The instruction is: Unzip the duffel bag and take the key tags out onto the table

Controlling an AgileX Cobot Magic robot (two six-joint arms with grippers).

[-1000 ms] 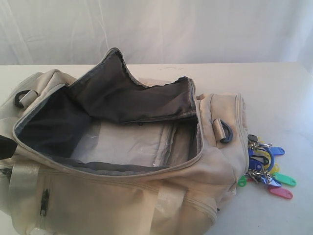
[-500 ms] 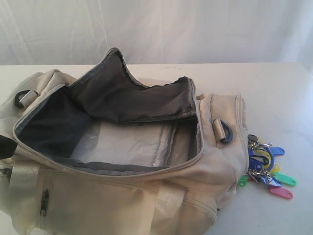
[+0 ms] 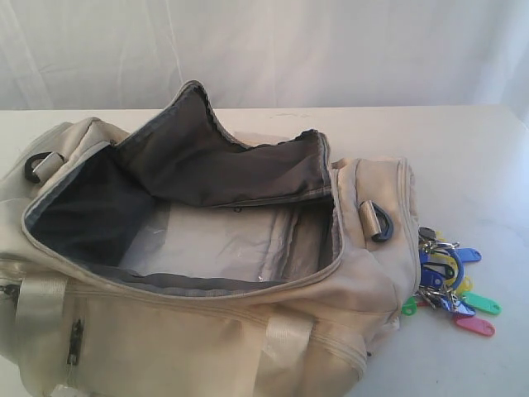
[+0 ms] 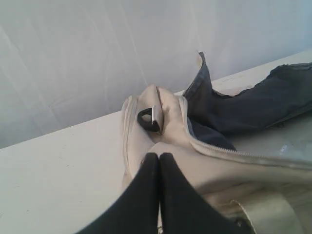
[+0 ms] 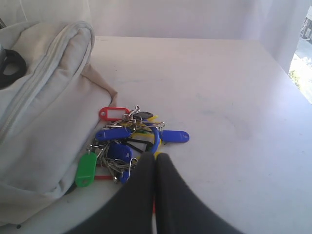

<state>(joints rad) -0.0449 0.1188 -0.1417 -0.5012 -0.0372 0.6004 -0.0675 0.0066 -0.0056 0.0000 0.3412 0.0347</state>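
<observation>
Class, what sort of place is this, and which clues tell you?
Probably a staged lab or test setup, not a home: a plain white table, a white draped backdrop behind it, and a duffel bag with key tags beside it.

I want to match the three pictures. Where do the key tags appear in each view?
Exterior view: key tags at lower right, on the table beside the duffel bag.
Left wrist view: not in it.
Right wrist view: centre, beside the bag's end.
Shared landmark: the duffel bag.
</observation>
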